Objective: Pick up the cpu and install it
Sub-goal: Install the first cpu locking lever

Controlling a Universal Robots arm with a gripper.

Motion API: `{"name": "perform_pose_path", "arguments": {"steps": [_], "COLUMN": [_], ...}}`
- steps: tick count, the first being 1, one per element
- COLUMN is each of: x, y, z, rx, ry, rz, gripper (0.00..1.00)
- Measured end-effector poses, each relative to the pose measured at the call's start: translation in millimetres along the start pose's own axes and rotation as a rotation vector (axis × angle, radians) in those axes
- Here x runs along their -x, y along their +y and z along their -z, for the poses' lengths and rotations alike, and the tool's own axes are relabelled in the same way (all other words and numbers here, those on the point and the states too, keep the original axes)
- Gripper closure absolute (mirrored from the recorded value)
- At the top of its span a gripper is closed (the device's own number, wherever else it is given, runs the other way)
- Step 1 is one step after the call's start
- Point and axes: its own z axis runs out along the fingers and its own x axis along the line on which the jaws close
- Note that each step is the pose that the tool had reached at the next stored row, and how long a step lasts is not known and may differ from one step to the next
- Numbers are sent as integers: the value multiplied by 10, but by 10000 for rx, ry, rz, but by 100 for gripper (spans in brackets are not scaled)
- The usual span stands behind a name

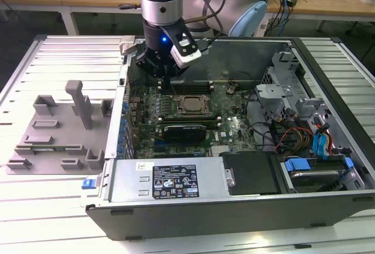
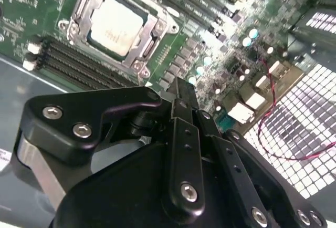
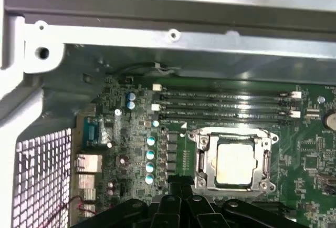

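Note:
The cpu [image 1: 191,103] lies flat in the metal socket frame on the green motherboard [image 1: 231,126], its silver top facing up. In both wrist views it is seated square in the frame: cpu [image 2: 115,24], cpu [image 3: 236,162]. My gripper [image 1: 167,82] hangs inside the open computer case, just above the board and beside the socket toward the exterior view's left. Its black fingers [image 2: 181,96] are drawn together with nothing between them. The gripper [image 3: 176,182] tip sits close to the socket's corner, apart from the cpu.
The case walls [image 1: 126,99] hem in the arm. Memory slots [image 3: 226,104] run behind the socket. A black card [image 1: 184,130] lies in front of it. Cables and drive bays [image 1: 310,143] crowd the right. A grey fixture [image 1: 58,131] sits on the table left of the case.

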Motion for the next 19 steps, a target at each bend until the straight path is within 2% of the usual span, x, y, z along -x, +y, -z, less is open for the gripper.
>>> {"name": "perform_pose_path", "arguments": {"steps": [2,4,6,8,9,10,13,15,19], "x": [-37,-62,-84,-93,-97,-103,-105,-107,-85], "y": [2,2,3,3,4,3,2,2,0], "z": [-4,-7,-8,-8,-11,-40,-72,-103,-155], "rx": [295,472,954,1353,1614,1752,1910,2072,2137], "ry": [-19,-29,-64,-92,-110,-116,-120,-125,-127], "rz": [-12,-17,-29,-39,-42,-40,-29,-25,-19], "gripper": [89,89,89,89,89,89,89,89,89]}}
